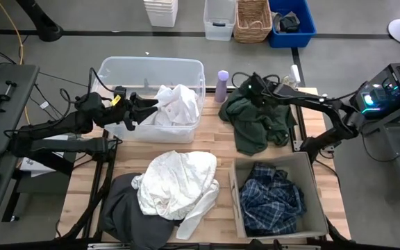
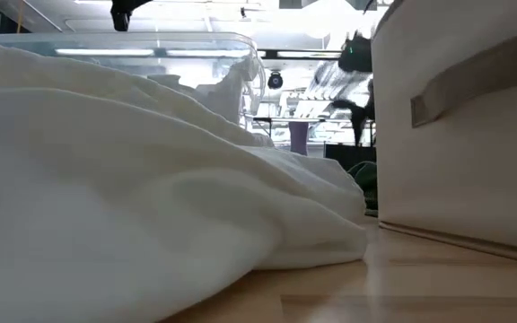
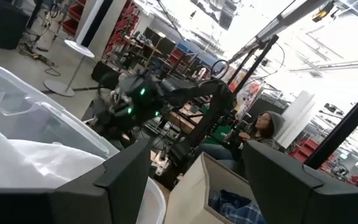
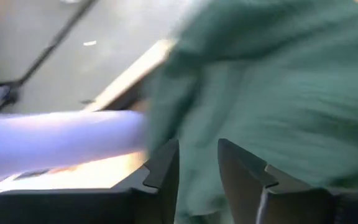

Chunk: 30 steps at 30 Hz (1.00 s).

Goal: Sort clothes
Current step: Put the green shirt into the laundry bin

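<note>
Right gripper (image 1: 253,84) (nearly closed) at green garment's (image 1: 255,118) far edge

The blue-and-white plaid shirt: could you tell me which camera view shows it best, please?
The high view: the blue-and-white plaid shirt lies crumpled in the grey fabric bin. The left wrist view catches a corner; the low view shows only the bin's wall; the right wrist view shows none.

White garment (image 1: 174,105) in clear bin (image 1: 151,69); cream garment (image 1: 179,182) on dark grey garment (image 1: 127,212); dark green garment (image 1: 255,118) beside lilac bottle (image 1: 222,85); blue-white plaid shirt (image 1: 273,198) in beige box (image 1: 318,201); tan wood table (image 1: 214,149).
</note>
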### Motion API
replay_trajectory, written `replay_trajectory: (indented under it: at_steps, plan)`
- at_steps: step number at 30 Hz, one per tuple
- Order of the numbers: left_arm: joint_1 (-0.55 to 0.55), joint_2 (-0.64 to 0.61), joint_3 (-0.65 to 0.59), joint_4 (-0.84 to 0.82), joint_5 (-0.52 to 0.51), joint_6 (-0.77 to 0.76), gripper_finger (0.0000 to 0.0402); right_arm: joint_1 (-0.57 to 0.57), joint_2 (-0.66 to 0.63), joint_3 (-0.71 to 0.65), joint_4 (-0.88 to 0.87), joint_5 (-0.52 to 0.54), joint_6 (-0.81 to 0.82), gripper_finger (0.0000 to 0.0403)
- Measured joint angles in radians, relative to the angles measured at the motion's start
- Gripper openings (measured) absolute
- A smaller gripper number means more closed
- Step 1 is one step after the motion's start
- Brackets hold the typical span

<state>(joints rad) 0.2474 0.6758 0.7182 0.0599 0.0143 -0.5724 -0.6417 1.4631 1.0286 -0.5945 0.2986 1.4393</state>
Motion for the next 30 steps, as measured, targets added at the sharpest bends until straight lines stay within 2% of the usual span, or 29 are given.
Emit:
replay_trajectory:
  at_steps: [5,7,11,14,17,20,22,25,30]
  plan:
    - [0.001,0.000,0.000,0.006,-0.004,0.016,0.0246,0.046,-0.023,0.150,-0.029,0.018,-0.246,0.0088]
    - [0.001,0.002,0.000,0.006,-0.005,0.016,0.0246,0.078,-0.029,0.212,-0.151,0.046,-0.291,0.0087]
    - [0.001,0.006,0.000,0.004,-0.005,0.017,0.0246,0.150,-0.026,0.225,-0.415,0.132,-0.191,0.0087]
    - [0.001,0.013,0.000,-0.006,-0.005,0.017,0.0246,0.201,-0.027,0.160,-0.494,0.146,-0.035,0.0087]
    - [0.001,0.026,0.000,-0.010,-0.004,0.016,0.0246,0.219,-0.025,0.063,-0.384,0.126,0.069,0.0087]
    - [0.001,0.040,0.000,-0.011,-0.004,0.004,0.0246,0.202,-0.023,-0.036,-0.161,0.113,0.079,0.0087]
    - [0.001,0.051,0.000,-0.011,-0.004,-0.015,0.0246,0.182,-0.017,-0.094,-0.078,0.091,0.087,0.0087]
    - [0.001,0.063,0.000,-0.012,0.008,-0.029,0.0246,0.162,-0.015,-0.153,-0.061,0.069,0.107,0.0087]
    - [0.000,0.064,0.000,-0.017,0.024,-0.048,0.0246,0.157,-0.017,-0.165,-0.081,0.070,0.105,0.0087]
